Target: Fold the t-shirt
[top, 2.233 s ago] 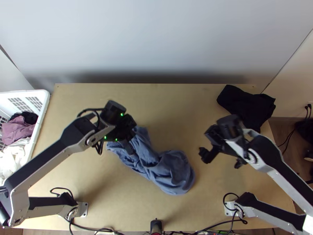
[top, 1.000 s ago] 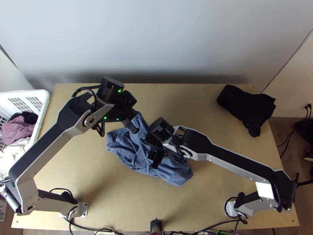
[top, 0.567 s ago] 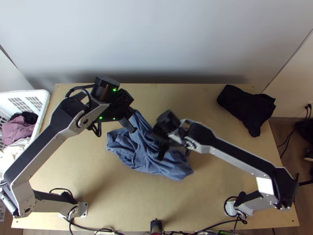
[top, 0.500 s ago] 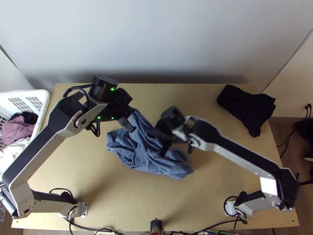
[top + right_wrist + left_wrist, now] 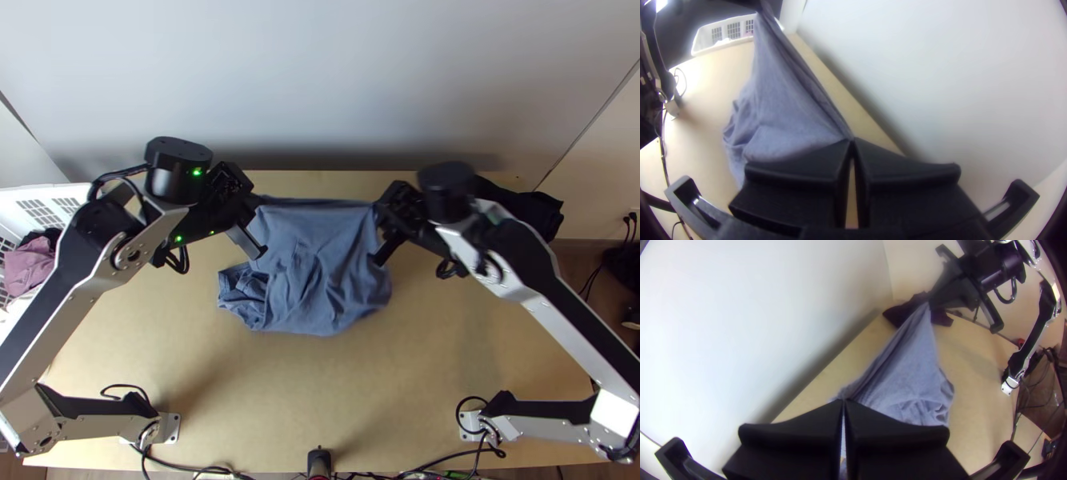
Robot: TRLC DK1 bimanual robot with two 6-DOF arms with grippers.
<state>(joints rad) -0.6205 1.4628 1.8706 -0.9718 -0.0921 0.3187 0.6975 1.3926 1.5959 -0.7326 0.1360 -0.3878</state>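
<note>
Spreading, by all appearances, is the step: one blue t-shirt [image 5: 320,276], top edge pinched in left gripper [image 5: 843,401] and right gripper [image 5: 853,139], lower part rumpled over table [image 5: 320,384]; next requirement, smooth laying-down before folding.

left arm [image 5: 50,302] stretched out, left gripper [image 5: 258,203] pinched together | right arm [image 5: 572,308] same deal, right gripper [image 5: 378,208] pinched too
</note>
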